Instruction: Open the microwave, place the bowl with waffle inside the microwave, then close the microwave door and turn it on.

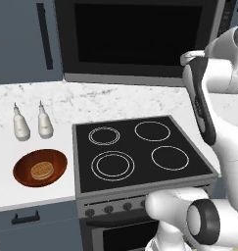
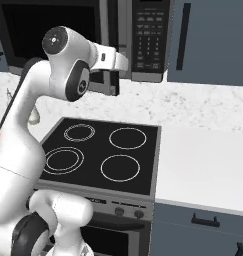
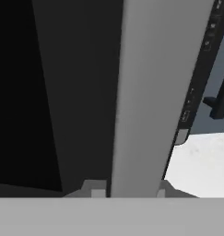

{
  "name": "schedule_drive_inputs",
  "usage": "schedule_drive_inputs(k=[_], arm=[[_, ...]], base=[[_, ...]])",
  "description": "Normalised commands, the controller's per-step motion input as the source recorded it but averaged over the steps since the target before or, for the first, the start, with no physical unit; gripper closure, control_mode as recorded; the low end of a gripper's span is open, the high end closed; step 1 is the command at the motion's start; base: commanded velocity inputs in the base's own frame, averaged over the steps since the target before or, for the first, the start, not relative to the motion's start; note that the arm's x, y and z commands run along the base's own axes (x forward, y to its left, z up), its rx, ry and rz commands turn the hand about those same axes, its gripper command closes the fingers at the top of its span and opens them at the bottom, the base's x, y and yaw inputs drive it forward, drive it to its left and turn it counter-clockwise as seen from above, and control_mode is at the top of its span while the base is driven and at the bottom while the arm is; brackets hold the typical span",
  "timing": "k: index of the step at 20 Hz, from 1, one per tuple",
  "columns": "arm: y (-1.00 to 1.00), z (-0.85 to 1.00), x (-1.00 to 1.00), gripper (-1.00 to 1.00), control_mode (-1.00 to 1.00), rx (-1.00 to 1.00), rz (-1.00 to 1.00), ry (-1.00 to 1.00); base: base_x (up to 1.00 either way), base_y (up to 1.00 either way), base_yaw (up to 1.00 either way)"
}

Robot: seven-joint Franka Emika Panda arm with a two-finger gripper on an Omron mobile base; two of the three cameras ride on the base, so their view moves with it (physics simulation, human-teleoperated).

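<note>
The microwave hangs above the stove with its door closed, and its black keypad strip is on the right. My gripper is up at the door's right edge, shut on the door's vertical grey handle, which runs up between the two fingertips. The hand is also seen against the door. The reddish-brown bowl sits on the white counter left of the stove, with the golden waffle lying in it, far below and left of my gripper.
A black stovetop with several rings lies under the microwave, with knobs along its front. Two white bottles stand behind the bowl. Blue-grey cabinets flank the microwave. White counter stretches right of the stove.
</note>
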Motion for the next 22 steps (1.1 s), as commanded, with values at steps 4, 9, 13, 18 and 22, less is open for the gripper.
schedule_drive_inputs(k=[4, 9, 13, 18, 22], arm=[[0.42, 0.28, -1.0, 1.0, -1.0, -0.03, -0.32, -0.05], [0.61, 0.31, -1.0, 1.0, -1.0, -0.11, -0.3, -0.03], [0.73, 0.23, -1.0, 1.0, -1.0, -0.14, -0.26, -0.15], [0.62, 0.03, -0.99, 1.0, -1.0, -0.13, -0.14, -0.28], [0.6, 0.0, -0.9, 1.0, -1.0, -0.1, -0.09, -0.24]], base=[[0.0, 0.0, 0.0], [0.0, 0.0, 0.0], [0.0, 0.0, 0.0], [0.0, 0.0, 0.0], [0.0, 0.0, 0.0]])
